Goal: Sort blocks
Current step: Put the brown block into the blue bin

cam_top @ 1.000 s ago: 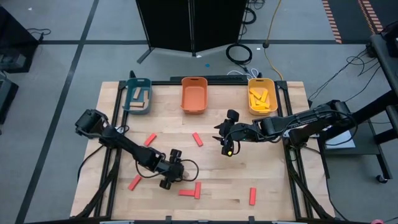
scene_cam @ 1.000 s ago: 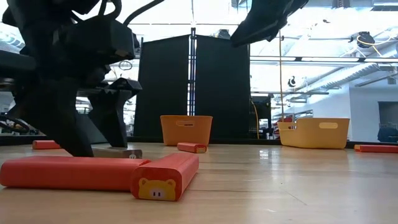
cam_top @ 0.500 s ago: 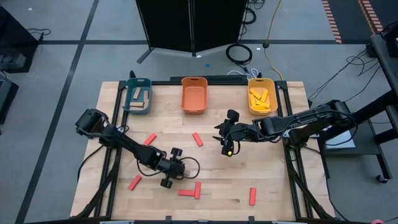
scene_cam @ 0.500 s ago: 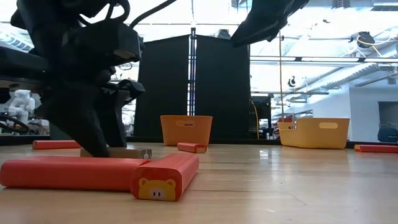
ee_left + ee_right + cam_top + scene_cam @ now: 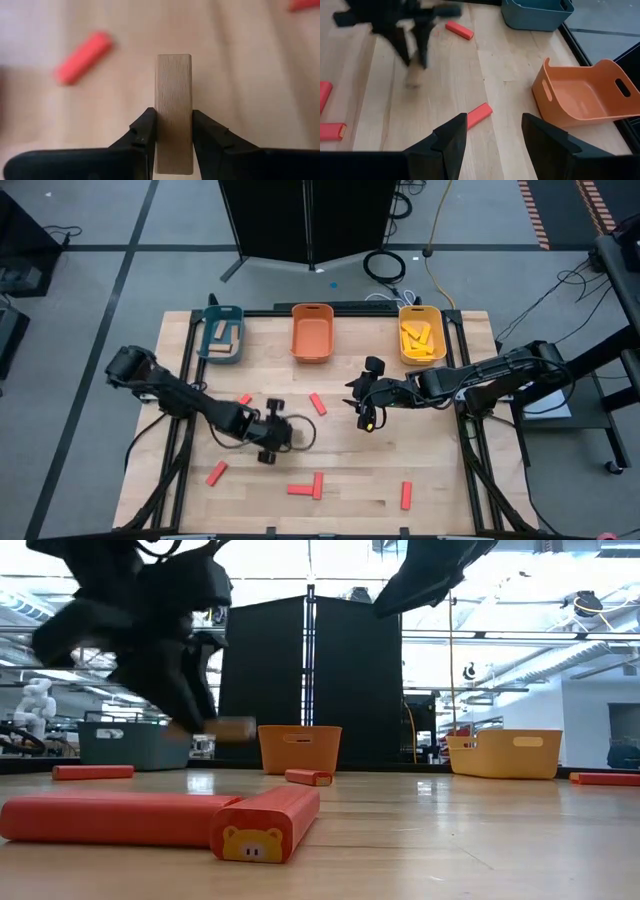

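Table (image 5: 440, 470): left gripper (image 5: 171, 131) fingers clenched on tan block (image 5: 173, 110), lifted for binning; right gripper (image 5: 492, 131) released, idle at 3 o'clock.

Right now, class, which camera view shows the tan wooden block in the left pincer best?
The left wrist view: the tan block fills the middle, pinched by the left pincer. The low view shows it blurred, the right wrist view shows it blurred and far off, and the high view hides it.
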